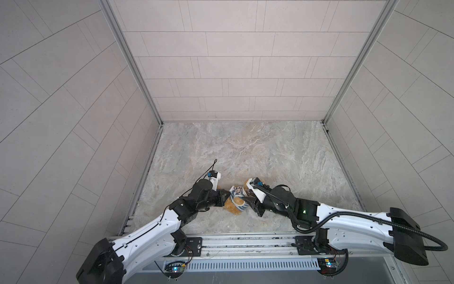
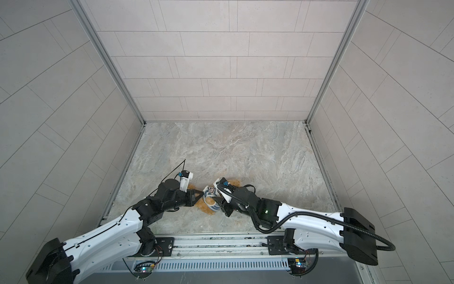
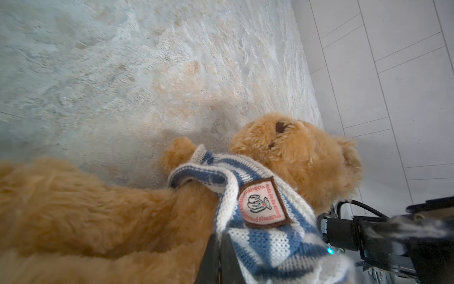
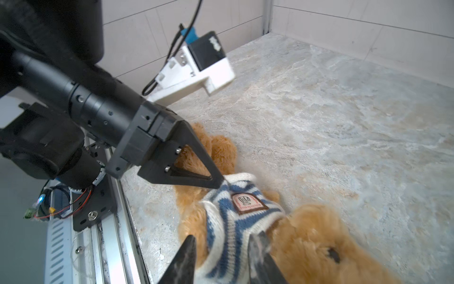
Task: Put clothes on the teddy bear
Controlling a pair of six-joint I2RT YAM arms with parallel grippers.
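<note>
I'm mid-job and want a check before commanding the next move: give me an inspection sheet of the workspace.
Surface: marbled table top, nothing spilled.
Job's things: teddy bear lying down; striped shirt bunched on its chest, one paw through a sleeve, belly bare.
Clutter: nothing seen.
Grippers: left gripper shut on the shirt's hem; right gripper open, straddling the shirt near the head.
Cables: wrist-camera lead and corrugated conduit look unsnagged.
Surroundings: tiled walls on three sides; rail in front.

Pale tiled walls (image 1: pixel 221 61) enclose a grey marbled floor (image 1: pixel 245 147).
</note>
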